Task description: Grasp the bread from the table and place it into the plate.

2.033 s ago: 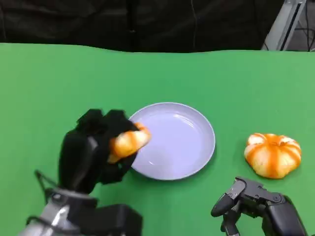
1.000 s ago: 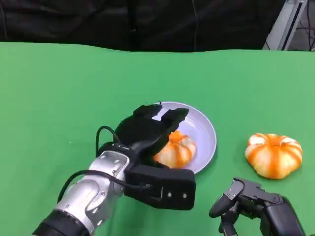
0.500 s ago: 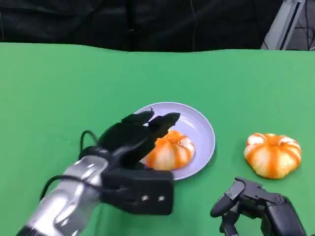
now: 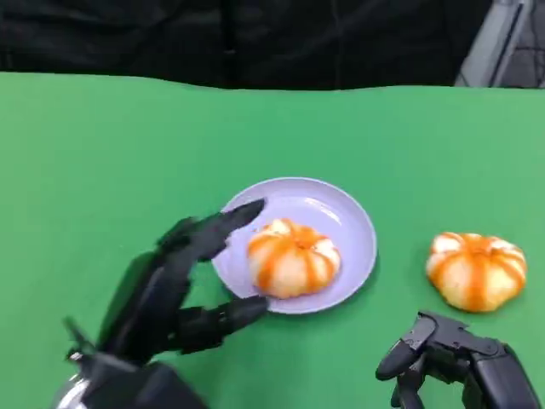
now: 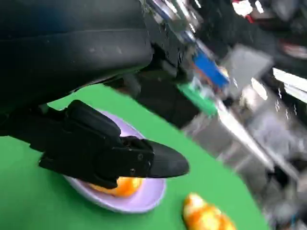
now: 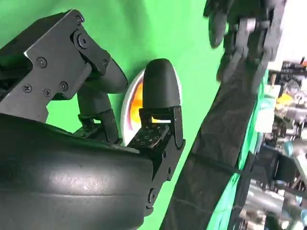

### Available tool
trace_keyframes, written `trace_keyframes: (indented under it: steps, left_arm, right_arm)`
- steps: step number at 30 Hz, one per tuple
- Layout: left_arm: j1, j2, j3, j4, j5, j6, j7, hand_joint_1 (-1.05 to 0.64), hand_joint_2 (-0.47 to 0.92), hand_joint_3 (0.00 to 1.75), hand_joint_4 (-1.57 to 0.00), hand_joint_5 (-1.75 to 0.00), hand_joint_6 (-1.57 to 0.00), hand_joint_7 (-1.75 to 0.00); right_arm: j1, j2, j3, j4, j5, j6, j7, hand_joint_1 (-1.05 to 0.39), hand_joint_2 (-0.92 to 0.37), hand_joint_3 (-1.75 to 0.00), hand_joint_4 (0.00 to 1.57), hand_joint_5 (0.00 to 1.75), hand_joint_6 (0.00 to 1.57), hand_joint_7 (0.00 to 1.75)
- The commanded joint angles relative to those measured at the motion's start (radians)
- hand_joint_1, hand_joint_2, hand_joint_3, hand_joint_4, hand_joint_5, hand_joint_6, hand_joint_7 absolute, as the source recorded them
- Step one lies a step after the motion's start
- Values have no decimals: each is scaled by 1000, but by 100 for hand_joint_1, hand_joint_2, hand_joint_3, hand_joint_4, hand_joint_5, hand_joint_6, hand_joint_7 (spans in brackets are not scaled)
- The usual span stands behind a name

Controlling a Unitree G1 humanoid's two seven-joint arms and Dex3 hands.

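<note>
Seen on the plate (image 4: 350,215), near its middle: one bread (image 4: 293,257), orange-striped and round, sitting flat and free of any grip. Judged from that to be the placing step all but done, with only the clearing of the arm left. Found just beside the plate, on the side nearer the robot's left: the left hand (image 4: 174,285), released, fingers (image 4: 228,216) spread apart and holding nothing, one fingertip reaching over the plate's rim and another hanging in the air by the rim's near edge. Spread that way, most likely, so as to leave the bread lying where it was. Not possible to tell from the head view whether any fingertip touched the plate itself. Glimpsed in the left wrist view too: a black finger (image 5: 115,155) stretched above the plate (image 5: 144,201), the bread (image 5: 117,186) partly hidden beneath it. Noted well apart from the plate, on the bench toward the robot's right: a second bread (image 4: 476,270) of the same kind, untouched. Kept low and nearer the robot than that second bread: the right hand (image 4: 460,362), grasping nothing, fingers loosely curled downward; whether fully clenched could not be told. Thought idle there, out of the way of the plate.
</note>
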Motion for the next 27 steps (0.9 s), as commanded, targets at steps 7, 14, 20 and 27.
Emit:
trace_keyframes:
  steps: [7, 14, 20, 27]
  left_arm:
    - [163, -37, 77, -37, -222, -115, -62, -29, 92, 21, -44, -139, -48, -102]
    - [227, -67, 94, -33, -354, -127, -145, -22, 92, 25, -66, -132, -71, -98]
    - [306, -102, 93, -63, -438, -75, -211, -5, 58, 105, -90, -137, -89, -107]
    - [287, -126, 112, -28, -417, -118, -234, -6, 51, 116, -86, -158, -86, -132]
  right_arm:
    - [-3, -12, -14, 22, 27, -44, 15, 0, -25, -158, 73, 164, 79, 140]
    - [-14, -8, -15, 28, 20, -40, 11, 0, -25, -158, 72, 167, 78, 141]
    - [-13, -6, -15, 17, 5, -19, 6, 1, -26, -157, 72, 167, 79, 143]
    - [-7, -15, -24, 26, 18, -37, 15, 1, -26, -155, 71, 168, 77, 144]
